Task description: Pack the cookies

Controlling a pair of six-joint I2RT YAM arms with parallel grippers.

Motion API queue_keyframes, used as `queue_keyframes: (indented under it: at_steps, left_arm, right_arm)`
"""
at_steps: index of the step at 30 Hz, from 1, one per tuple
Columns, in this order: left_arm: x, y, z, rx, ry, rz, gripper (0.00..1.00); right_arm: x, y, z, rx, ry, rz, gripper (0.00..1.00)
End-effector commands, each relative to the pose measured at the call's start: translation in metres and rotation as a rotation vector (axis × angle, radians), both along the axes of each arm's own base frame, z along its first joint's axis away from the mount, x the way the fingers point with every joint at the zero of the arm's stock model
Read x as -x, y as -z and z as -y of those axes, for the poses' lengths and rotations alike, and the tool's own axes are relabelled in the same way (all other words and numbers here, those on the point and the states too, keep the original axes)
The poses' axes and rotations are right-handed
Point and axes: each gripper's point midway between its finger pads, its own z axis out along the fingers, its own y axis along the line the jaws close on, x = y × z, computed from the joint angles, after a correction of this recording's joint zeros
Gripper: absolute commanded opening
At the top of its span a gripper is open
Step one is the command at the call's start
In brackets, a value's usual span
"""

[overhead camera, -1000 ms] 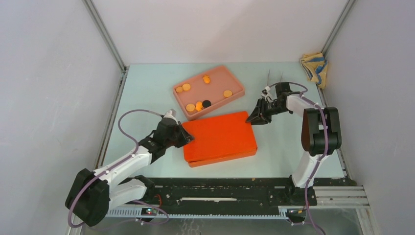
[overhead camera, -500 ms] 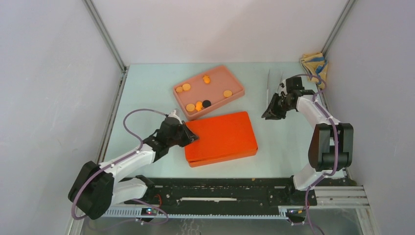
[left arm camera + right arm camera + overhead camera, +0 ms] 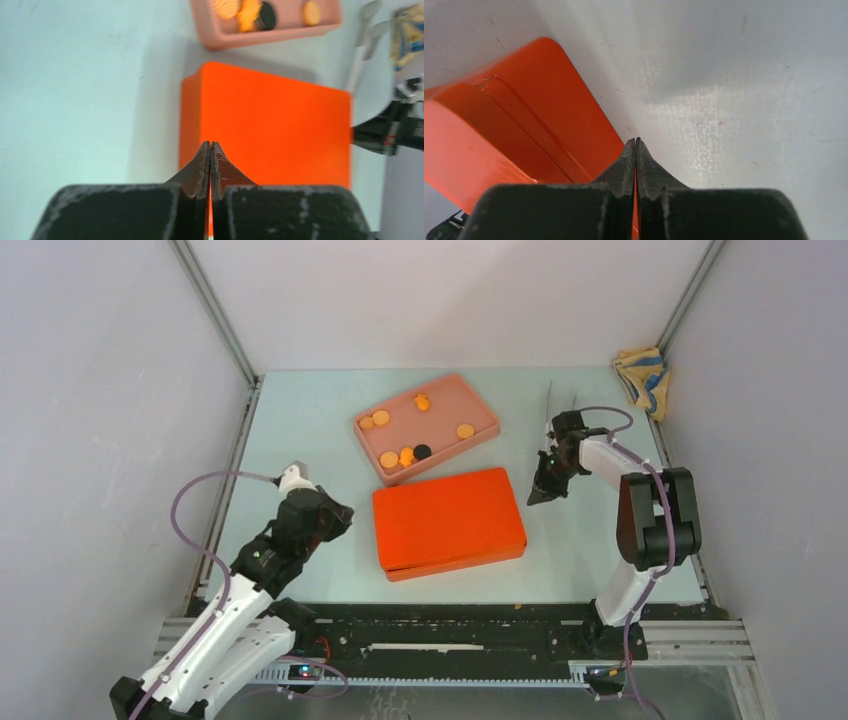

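Note:
Several orange cookies (image 3: 389, 459) and one black cookie (image 3: 422, 451) lie in an open pink tray (image 3: 480, 407) at the table's middle back; the tray also shows in the left wrist view (image 3: 220, 39). A closed orange box (image 3: 448, 521) lies in front of it and shows in the left wrist view (image 3: 270, 125) and the right wrist view (image 3: 524, 125). My left gripper (image 3: 340, 512) is shut and empty, left of the box and apart from it. My right gripper (image 3: 535, 498) is shut and empty, just off the box's right edge.
A folded yellow and blue cloth (image 3: 642, 378) lies at the back right corner. Two thin metal utensils (image 3: 549, 405) lie on the table behind the right gripper. Grey walls close in the table on the left, back and right.
My left gripper has pulled back left, away from the orange box's left edge. My right gripper swung out to the right, then came back down beside the box's right edge.

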Motion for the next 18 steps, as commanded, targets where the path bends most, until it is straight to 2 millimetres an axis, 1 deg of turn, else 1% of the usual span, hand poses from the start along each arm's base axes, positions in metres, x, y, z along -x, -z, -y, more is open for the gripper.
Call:
queue_keyframes:
  at_steps: [1,4,8,11,15,18]
  left_arm:
    - [0.024,0.068,-0.027,-0.119,-0.075,-0.181,0.0]
    - [0.026,0.095,-0.013,-0.081,-0.04,-0.247,0.0]
    - [0.018,0.11,0.008,-0.047,0.022,-0.282,0.0]
    - [0.009,0.113,0.026,-0.014,0.07,-0.279,0.0]
    - [-0.006,0.108,0.051,0.051,0.136,-0.253,0.0]
    - [-0.013,0.107,0.06,0.062,0.16,-0.254,0.0]
  right_arm:
    - [0.008,0.011,-0.014,-0.024,-0.039,-0.034,0.04]
    - [0.014,0.018,-0.026,-0.046,-0.068,-0.057,0.04]
    - [0.022,0.024,-0.052,-0.148,-0.104,-0.084,0.04]
    - [0.024,0.021,-0.074,-0.237,-0.134,-0.09,0.04]
    - [0.024,0.01,-0.105,-0.385,-0.16,-0.097,0.04]
    - [0.023,0.004,-0.124,-0.477,-0.179,-0.101,0.04]
